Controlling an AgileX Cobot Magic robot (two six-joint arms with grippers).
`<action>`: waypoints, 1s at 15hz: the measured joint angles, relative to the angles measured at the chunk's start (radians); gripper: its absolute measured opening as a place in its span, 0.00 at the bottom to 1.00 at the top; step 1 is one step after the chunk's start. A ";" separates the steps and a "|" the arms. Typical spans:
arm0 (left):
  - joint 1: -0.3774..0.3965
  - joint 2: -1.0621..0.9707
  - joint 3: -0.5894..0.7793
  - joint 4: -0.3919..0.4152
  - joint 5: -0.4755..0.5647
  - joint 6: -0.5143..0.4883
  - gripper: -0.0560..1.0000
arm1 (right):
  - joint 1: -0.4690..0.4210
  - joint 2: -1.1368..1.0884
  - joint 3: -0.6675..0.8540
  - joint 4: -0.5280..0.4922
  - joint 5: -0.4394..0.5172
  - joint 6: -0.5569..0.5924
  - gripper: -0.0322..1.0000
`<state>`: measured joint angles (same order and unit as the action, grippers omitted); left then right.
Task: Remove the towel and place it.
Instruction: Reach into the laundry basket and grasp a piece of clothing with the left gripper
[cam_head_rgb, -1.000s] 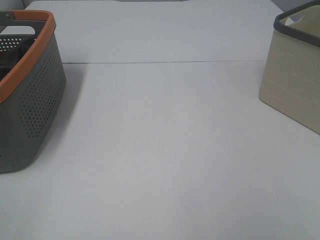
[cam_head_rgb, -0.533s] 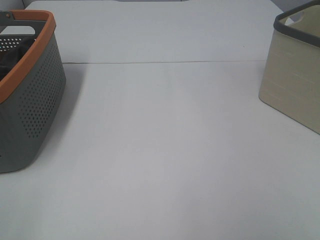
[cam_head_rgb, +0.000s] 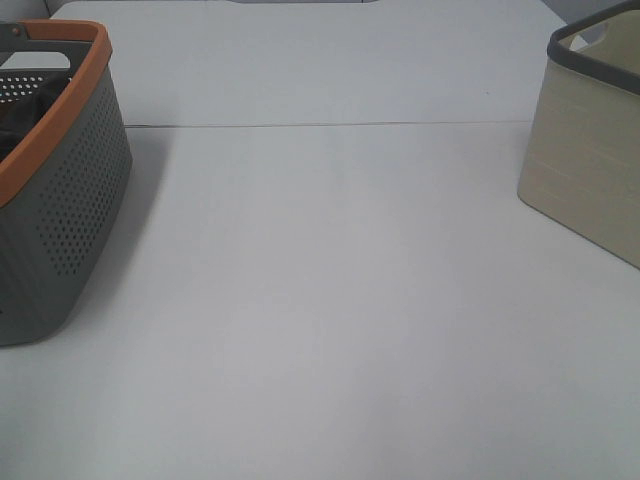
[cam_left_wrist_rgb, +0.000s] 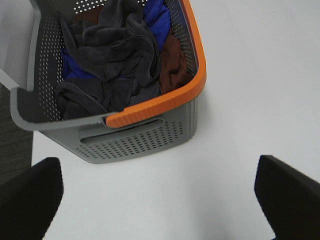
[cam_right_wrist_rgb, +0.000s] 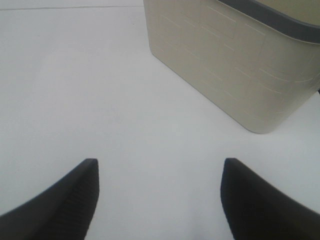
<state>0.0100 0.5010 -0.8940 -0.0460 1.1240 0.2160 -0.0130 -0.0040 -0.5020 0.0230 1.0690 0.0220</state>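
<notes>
A grey perforated basket with an orange rim (cam_head_rgb: 60, 190) stands at the table's left edge. The left wrist view shows it (cam_left_wrist_rgb: 150, 107) filled with crumpled towels: dark grey (cam_left_wrist_rgb: 117, 55), blue (cam_left_wrist_rgb: 157, 20) and brown (cam_left_wrist_rgb: 172, 65). My left gripper (cam_left_wrist_rgb: 157, 200) is open and empty, hovering over the table short of the basket. My right gripper (cam_right_wrist_rgb: 160, 200) is open and empty over bare table, short of a beige bin (cam_right_wrist_rgb: 235, 65). Neither gripper shows in the exterior high view.
The beige bin with a dark grey rim (cam_head_rgb: 590, 150) stands at the table's right edge. A seam (cam_head_rgb: 330, 124) runs across the white table behind the middle. Dark floor (cam_left_wrist_rgb: 12, 150) shows past the table edge beside the basket.
</notes>
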 joint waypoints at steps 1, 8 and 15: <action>0.000 0.098 -0.075 0.001 0.007 0.075 0.98 | 0.000 0.000 0.000 0.000 0.000 0.000 0.63; 0.000 0.670 -0.463 0.037 0.007 0.434 0.98 | 0.000 0.000 0.000 0.000 0.000 0.000 0.63; 0.034 1.151 -0.534 0.148 -0.203 0.746 0.98 | 0.000 0.000 0.000 0.000 0.000 0.000 0.63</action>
<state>0.0440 1.6520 -1.4280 0.1020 0.9210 0.9620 -0.0130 -0.0040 -0.5020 0.0230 1.0690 0.0220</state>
